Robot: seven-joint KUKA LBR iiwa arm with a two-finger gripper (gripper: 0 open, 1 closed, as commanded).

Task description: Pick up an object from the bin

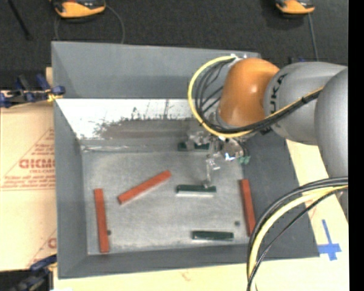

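Three orange sticks (pixel 144 187), three dark-green bars (pixel 195 190)

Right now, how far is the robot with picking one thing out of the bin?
Done: nothing is lifted; three red sticks, left, middle and right, and the front green stick lie on the bin floor. In hand: the gripper is low over the middle dark green stick, which lies flat too. Left: grasp it and lift it out.

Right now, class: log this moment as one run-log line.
gripper: over central dark green bar | nearby: orange bar at right wall | stage: not lifted
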